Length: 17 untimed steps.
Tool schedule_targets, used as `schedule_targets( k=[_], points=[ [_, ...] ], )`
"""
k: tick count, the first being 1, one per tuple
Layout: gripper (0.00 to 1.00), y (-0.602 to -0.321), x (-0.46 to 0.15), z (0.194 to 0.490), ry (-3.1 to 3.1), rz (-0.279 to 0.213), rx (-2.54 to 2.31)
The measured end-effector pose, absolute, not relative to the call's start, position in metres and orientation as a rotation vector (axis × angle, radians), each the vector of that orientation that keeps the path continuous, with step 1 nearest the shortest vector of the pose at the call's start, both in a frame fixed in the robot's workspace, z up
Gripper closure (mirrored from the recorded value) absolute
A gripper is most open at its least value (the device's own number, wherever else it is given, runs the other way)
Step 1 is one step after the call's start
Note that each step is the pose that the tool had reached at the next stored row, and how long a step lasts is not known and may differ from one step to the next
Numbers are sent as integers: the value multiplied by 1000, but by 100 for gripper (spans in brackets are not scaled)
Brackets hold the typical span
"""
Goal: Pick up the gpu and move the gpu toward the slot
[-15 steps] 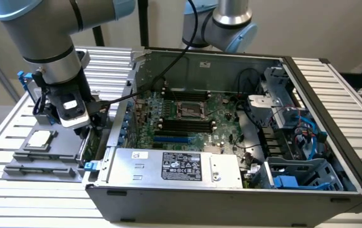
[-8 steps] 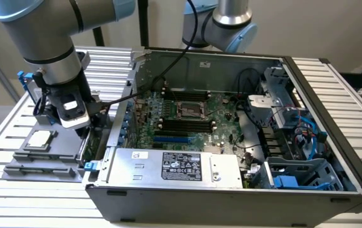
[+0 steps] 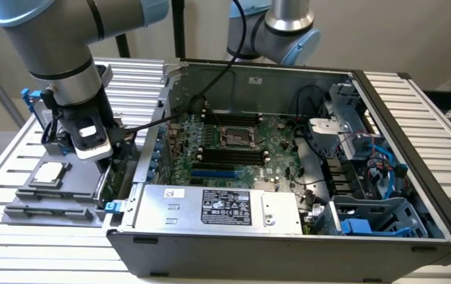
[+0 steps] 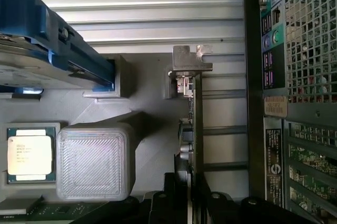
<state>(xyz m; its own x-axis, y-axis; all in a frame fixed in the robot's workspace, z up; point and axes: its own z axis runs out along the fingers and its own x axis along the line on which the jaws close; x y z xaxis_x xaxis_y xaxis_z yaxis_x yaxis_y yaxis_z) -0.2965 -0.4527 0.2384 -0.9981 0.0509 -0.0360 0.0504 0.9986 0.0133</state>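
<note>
So right now your fingers (image 4: 175,195) are closed down on the gpu (image 4: 196,124), one on each flat side of the card, pinching the end away from the bracket (image 4: 190,65). The card stands on edge in the grey tray (image 3: 20,207), outside the case (image 3: 289,254) and just beside its perforated back wall. It's well apart from the blue slot (image 3: 213,175) on the motherboard (image 3: 241,142).

Quick count of what you've got on that tray:
- one gpu
- one cpu (image 4: 30,153) lying flat in its pocket
- one hard drive (image 4: 31,50) with blue rails, propped at a tilt
- one plain grey block (image 4: 92,163) between the cpu and the card

In the exterior view your arm (image 3: 64,59) comes straight down over the tray on the exterior view's left. The one open case takes up the middle, with one silver power supply (image 3: 218,207) along its near edge. Everything sits on the slatted worktop (image 3: 438,118).
</note>
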Motion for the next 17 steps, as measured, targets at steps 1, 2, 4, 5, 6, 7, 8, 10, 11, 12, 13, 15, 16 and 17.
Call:
schedule_targets(
  k=[1,2,4,5,6,7,8,10,11,12,13,15,16,17],
  points=[
    [74,-453,-296,238,3104,19,79],
    [74,-453,-296,238,3104,19,79],
    [74,-453,-296,238,3104,19,79],
    [74,-453,-296,238,3104,19,79],
    [74,-453,-296,238,3104,19,79],
    [74,-453,-296,238,3104,19,79],
    [74,-453,-296,238,3104,19,79],
    [74,-453,-296,238,3104,19,79],
    [74,-453,-296,238,3104,19,79],
    [74,-453,-296,238,3104,19,79],
    [74,-453,-296,238,3104,19,79],
    [74,-453,-296,238,3104,19,79],
    [74,-453,-296,238,3104,19,79],
    [74,-453,-296,238,3104,19,79]
  ],
)
